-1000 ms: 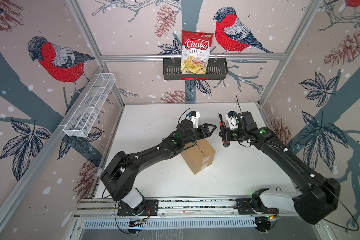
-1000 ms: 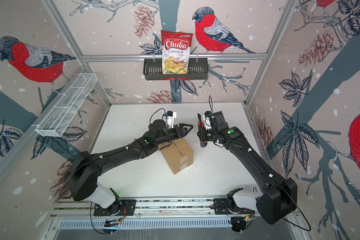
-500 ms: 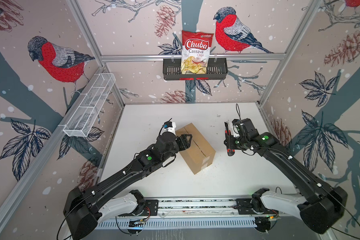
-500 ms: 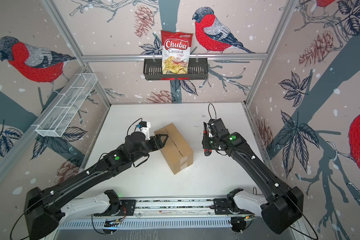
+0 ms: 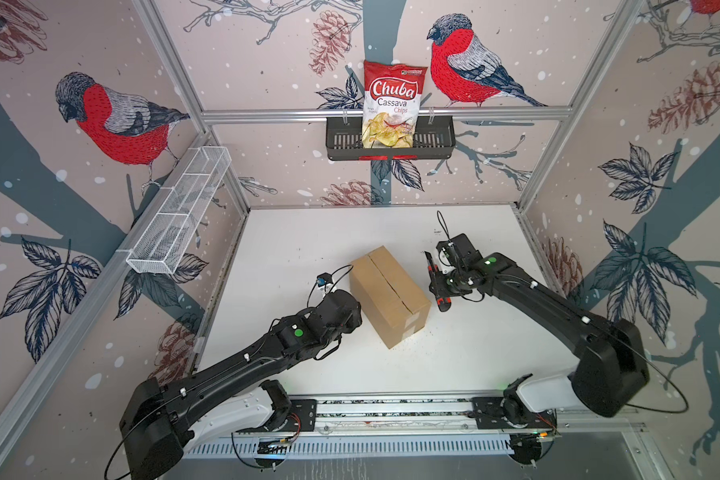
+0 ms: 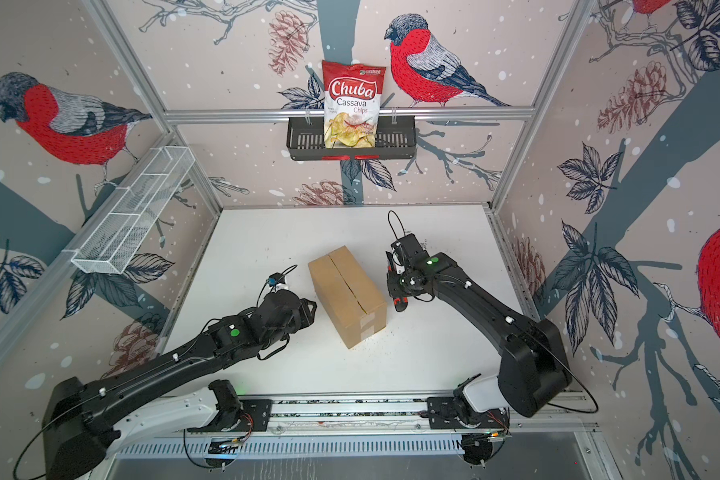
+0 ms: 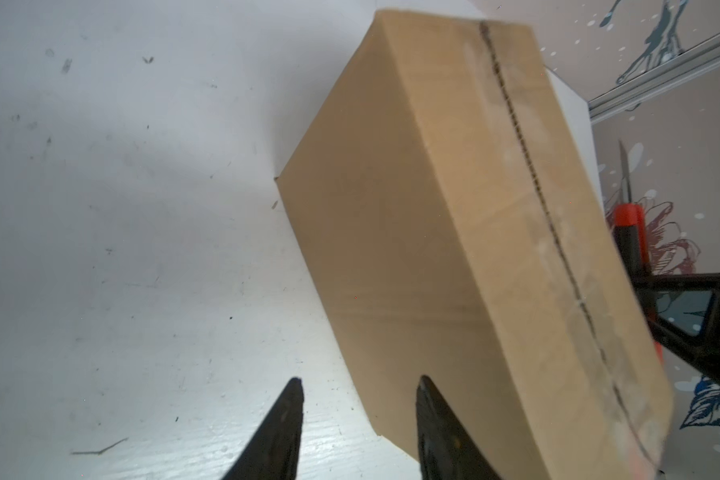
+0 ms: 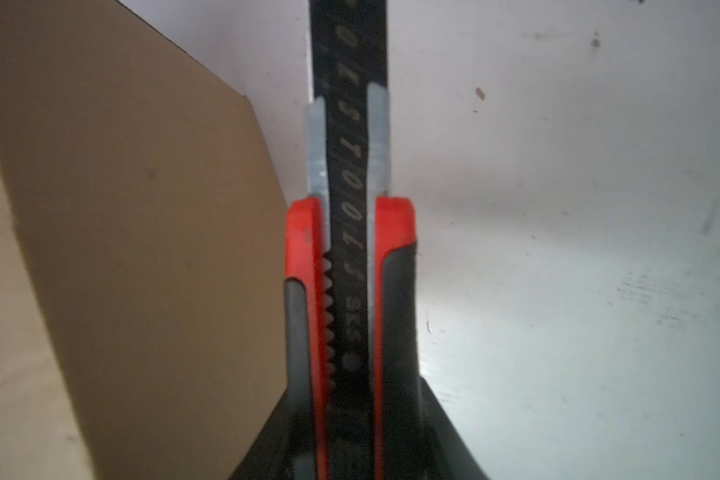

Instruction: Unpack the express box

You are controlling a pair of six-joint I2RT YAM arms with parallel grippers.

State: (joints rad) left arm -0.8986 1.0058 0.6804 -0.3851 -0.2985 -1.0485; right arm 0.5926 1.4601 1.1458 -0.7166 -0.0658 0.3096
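The express box [image 5: 387,293] [image 6: 346,293], a brown carton, lies slanted on the white table [image 5: 308,232] in both top views. Its flaps are down, and the centre seam [image 7: 528,174] shows as a dark ragged line. My left gripper [image 7: 358,386] is low at the box's left long side, open, with nothing between its fingers [image 7: 287,419]; one finger overlaps the box's side. My right gripper [image 5: 441,286] [image 8: 352,415] is just right of the box, shut on a red and black box cutter [image 8: 350,257] [image 6: 396,286] whose blade is out.
A Chuba chips bag [image 5: 393,104] stands in a black slotted basket [image 5: 433,143] on the back wall. A white wire basket [image 5: 179,216] hangs on the left wall. Cardboard crumbs [image 5: 431,336] lie by the box's near end.
My left arm has drawn back from over the box to its left side and its jaws have narrowed. My right gripper has come down beside the box with the cutter.
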